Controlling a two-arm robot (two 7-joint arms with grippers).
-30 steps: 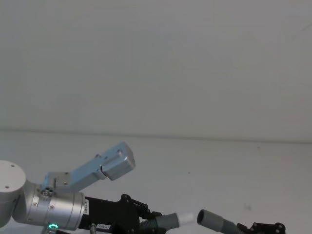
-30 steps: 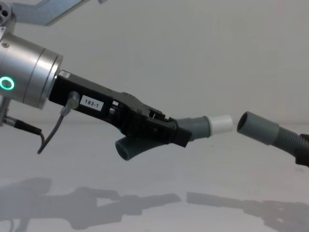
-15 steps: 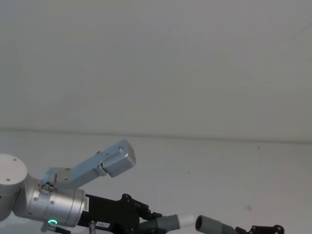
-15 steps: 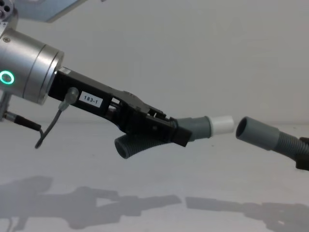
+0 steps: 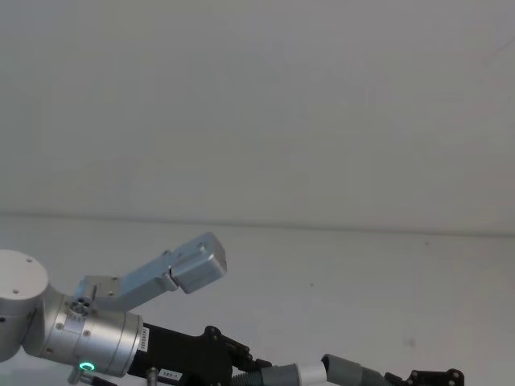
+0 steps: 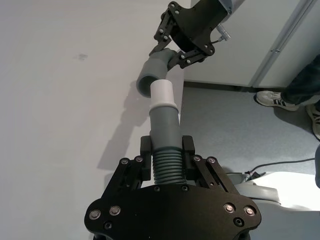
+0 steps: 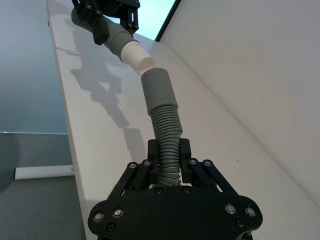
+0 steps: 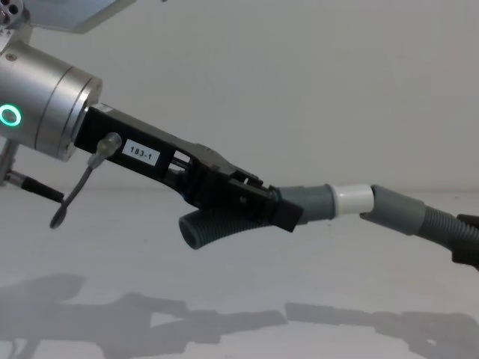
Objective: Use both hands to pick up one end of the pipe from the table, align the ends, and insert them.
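Both pipe pieces hang in the air above the white table. My left gripper, the one with the "183-1" label, is shut on the corrugated part of one pipe piece. Its white tip points right. My right gripper is shut on the other pipe piece at the chest view's right edge. That piece's hollow grey cuff faces left. The white tip touches the cuff's mouth at a slight angle, seen as tip against cuff. I cannot tell how far it is in.
The table's edge runs close beside the grippers in the left wrist view, with grey floor beyond it. A person's shoes and a leg stand on that floor, far from the pipe. A silver bracket sticks up from my left wrist.
The gap between the two ends has closed. The white tip moved right and the hollow cuff moved left, and they now meet. Both grippers kept hold of their pieces.
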